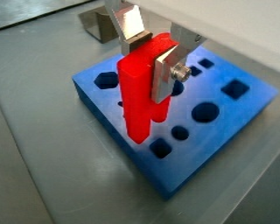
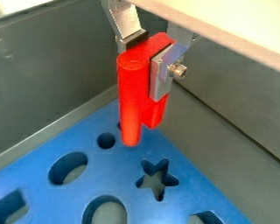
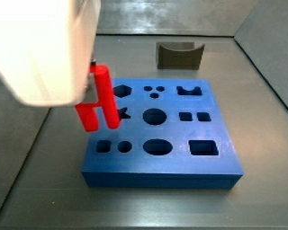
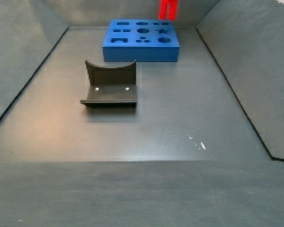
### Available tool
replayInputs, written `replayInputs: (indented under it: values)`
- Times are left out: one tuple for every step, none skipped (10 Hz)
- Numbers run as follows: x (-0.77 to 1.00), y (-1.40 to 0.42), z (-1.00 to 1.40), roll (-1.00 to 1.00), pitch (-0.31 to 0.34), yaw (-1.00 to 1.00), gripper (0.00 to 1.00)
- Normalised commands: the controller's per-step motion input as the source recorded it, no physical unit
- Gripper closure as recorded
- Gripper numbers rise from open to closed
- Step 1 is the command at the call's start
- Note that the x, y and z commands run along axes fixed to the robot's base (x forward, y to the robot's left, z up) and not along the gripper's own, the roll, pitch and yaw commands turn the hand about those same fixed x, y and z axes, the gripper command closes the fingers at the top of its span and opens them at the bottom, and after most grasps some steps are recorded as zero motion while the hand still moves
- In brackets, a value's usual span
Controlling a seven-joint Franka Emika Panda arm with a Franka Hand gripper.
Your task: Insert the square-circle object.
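Hanging upright, the square-circle object point(image 1: 143, 87) sits clamped in the pincer point(image 1: 152, 54), above the blue block point(image 1: 241, 109).

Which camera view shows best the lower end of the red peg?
A wrist view: the red peg, shut in the gripper, ends above the blue block. Its end also shows in another wrist view and a side view; another side view crops it.

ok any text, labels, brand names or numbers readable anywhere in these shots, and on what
None can be read in any view.
Blue block: only shaped holes, no marking.
Square-circle object, held upright in the end effector over the block: plain red.
Dark grey curved-notch block: no print visible.
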Motion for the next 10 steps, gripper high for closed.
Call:
replayInputs:
  values:
    - [0.00,-0.17,-0.07,0.15,0.279,-0.59,1.00]
    - [0.25,-0.08,0.00,-0.02,0.000,-0.27,1.00]
    - [0.02,0.00,0.00,0.00,0.000,0.00,1.00]
    - [0.26,-0.09,-0.21,-0.05,-0.003,0.00,1.00]
    - [0.44,-0.15,-0.32,-0.01,0.033,0.00,1.00]
    - [0.40,-0.25,-0.29,0.00,0.066,0.15,1.00]
    - [0.42,-0.25,-0.27,0.00,0.074,0.16,1.00]
    - [0.24,-0.13,-0.25,0.00,0.000,0.03,1.00]
    - [0.10,-0.07,-0.21,0.00,0.000,0.00,1.00]
    - [0.00,-0.03,-0.26,0.01,0.000,-0.04,1.00]
